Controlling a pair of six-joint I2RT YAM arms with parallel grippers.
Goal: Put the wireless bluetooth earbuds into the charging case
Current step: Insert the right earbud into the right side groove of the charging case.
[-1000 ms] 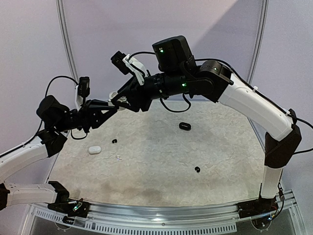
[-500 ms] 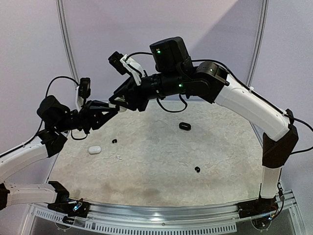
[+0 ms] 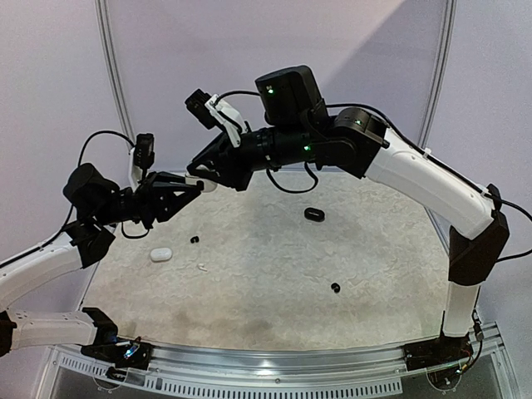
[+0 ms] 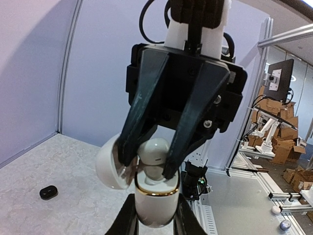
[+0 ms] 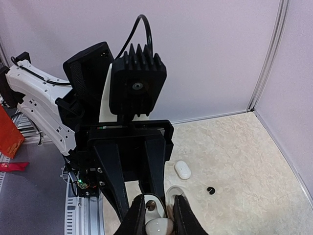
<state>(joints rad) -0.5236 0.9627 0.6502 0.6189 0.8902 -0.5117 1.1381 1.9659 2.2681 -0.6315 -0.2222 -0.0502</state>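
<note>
My left gripper [image 4: 155, 219] clamps the charging case [image 4: 154, 201] upright, lower centre, so my right gripper [image 4: 147, 167] can seat its pinched earbud [image 4: 155, 152].

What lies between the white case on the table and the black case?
A small black earbud, close to the white case; the rest of the stretch up to the black case is bare. The top view shows it.
</note>
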